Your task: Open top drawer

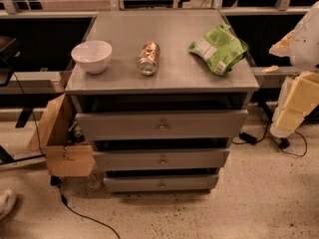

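Top drawer (119,126): wide grey front (small knob (163,125)); gripper (298,103) at right

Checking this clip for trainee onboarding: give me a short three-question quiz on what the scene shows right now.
1. Multiple choice: what lies between the white bowl and the green bag? A) a can on its side B) a mug C) an apple
2. True or false: the gripper is touching the knob of the top drawer.
3. Fill in: the gripper is near the picture's ____ edge, off to the side of the cabinet.
Key: 1 A; 2 false; 3 right.
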Controlling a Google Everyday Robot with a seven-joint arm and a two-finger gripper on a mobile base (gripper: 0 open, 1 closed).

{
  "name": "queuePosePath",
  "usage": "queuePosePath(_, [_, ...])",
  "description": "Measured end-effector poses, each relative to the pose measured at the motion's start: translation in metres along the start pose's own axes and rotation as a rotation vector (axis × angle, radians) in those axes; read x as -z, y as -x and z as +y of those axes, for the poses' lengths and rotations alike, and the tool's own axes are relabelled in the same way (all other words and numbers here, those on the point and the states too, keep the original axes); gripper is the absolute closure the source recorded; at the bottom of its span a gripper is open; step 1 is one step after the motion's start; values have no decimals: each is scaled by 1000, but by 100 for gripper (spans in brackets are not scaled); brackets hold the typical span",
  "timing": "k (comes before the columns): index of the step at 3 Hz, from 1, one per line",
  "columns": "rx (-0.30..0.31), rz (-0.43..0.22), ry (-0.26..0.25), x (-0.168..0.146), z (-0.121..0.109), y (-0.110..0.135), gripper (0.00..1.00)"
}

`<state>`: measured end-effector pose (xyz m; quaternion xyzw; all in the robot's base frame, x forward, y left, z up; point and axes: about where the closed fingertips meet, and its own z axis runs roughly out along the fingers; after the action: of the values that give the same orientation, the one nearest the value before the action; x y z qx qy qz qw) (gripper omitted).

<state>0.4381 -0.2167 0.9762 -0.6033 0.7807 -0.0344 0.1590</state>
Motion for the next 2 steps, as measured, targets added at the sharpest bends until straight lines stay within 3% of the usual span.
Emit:
queuePosePath(1, [0,0,0,0,0,0,0])
queuePosePath(2, [-23,-44,-6,-15,3,-3,0])
